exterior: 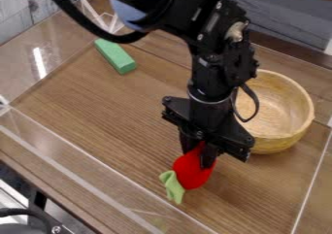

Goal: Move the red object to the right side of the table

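The red object (189,170), a small red oval toy with a light green leafy stub (172,186) at its lower left, sits low over the table (91,112) near the front edge. My gripper (197,160) points straight down on it, its black fingers closed around the toy's upper part. The toy's top is hidden by the fingers. I cannot tell whether the toy touches the wood or hangs just above it.
A wooden bowl (279,107) stands to the right of the arm, close behind the gripper. A green rectangular block (115,54) lies at the back left. Low clear acrylic walls (78,160) edge the table, one running just in front of the toy.
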Robot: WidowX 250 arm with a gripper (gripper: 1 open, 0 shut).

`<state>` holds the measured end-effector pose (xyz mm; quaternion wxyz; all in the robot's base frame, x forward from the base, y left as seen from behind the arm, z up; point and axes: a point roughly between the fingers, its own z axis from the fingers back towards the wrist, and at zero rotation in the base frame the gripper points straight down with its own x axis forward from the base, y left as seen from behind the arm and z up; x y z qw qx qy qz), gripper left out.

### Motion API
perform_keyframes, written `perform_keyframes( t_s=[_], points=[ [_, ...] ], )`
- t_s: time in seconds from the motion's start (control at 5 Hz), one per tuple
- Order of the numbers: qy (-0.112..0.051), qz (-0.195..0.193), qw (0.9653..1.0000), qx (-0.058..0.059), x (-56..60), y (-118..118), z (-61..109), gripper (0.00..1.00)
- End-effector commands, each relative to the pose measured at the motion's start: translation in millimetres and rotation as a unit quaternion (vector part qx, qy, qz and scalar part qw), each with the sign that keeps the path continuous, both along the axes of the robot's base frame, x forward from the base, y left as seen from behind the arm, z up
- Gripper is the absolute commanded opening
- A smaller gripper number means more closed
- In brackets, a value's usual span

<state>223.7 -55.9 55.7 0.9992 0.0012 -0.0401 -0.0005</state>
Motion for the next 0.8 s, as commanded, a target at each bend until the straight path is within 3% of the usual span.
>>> perform_keyframes(
  t_s=[0.0, 0.6],
  points=[
    [-0.021, -0.001, 0.9997, -0.010, 8.7, -0.6, 13.4, 1.00],
    [-0.016, 0.027, 0.9994, -0.015, 3.1, -3.9, 1.7, 1.00]
  ],
)
